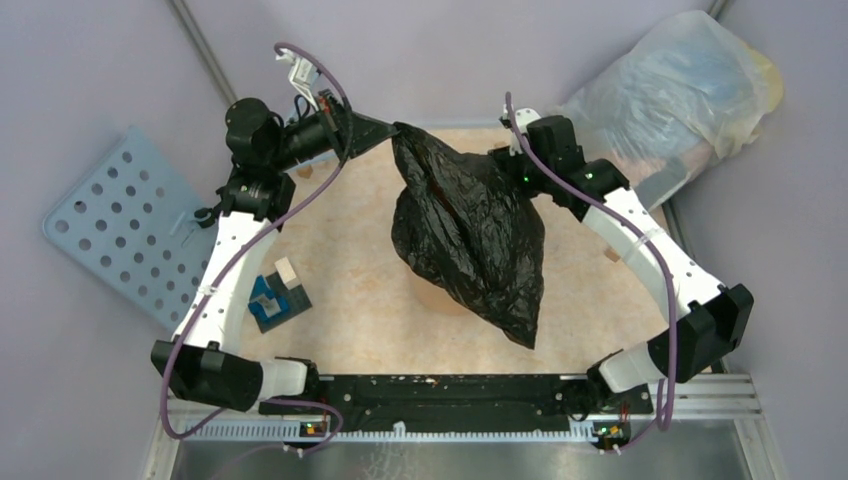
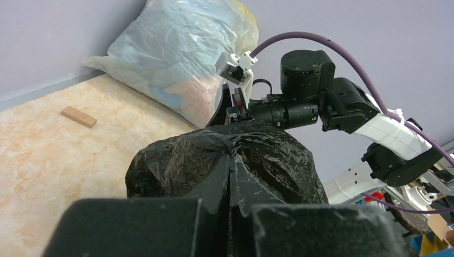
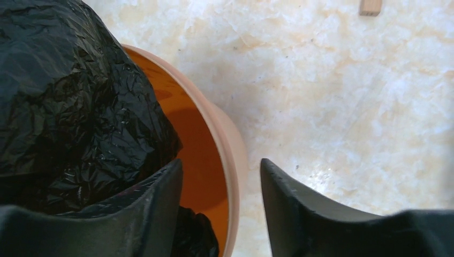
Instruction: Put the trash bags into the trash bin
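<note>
Well, nearest you the black trash bag [image 1: 470, 235] hangs over the orange bin [image 3: 226, 131], its lower folds inside the smooth round rim: thin, glossy, crinkled film, so judge it light, floppy and slippery. Hold it by the bunched neck at 11 o'clock, where your left fingers [image 2: 214, 182] pinch it tight. At 1 o'clock your right fingers [image 3: 289, 198] stand apart, gripping nothing.

From above, the trash bin [image 1: 437, 297] is almost wholly hidden under the black bag [image 1: 470, 230]; only a sliver of rim shows. In the right wrist view the lower edge cuts it off. The left gripper [image 2: 231, 160] has its fingertips buried in bag folds. The top edge crops the wooden block [image 3: 370, 6].
</note>
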Controlling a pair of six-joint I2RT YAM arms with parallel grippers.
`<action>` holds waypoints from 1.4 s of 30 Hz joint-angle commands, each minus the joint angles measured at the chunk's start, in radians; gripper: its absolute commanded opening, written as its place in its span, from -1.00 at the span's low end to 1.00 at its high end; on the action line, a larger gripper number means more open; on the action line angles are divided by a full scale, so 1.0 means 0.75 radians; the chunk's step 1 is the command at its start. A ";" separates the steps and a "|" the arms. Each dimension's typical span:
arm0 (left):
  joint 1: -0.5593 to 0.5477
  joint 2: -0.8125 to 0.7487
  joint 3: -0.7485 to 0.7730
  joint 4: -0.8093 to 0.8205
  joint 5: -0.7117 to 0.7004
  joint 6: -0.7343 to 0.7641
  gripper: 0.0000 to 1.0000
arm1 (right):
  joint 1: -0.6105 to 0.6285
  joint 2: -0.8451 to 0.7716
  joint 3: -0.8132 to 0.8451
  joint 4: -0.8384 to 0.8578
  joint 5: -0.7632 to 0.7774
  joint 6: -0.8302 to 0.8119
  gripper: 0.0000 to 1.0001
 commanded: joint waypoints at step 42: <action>-0.002 0.075 0.191 -0.296 -0.077 0.194 -1.00 | 0.283 -0.554 0.157 -0.189 -0.065 -0.095 0.77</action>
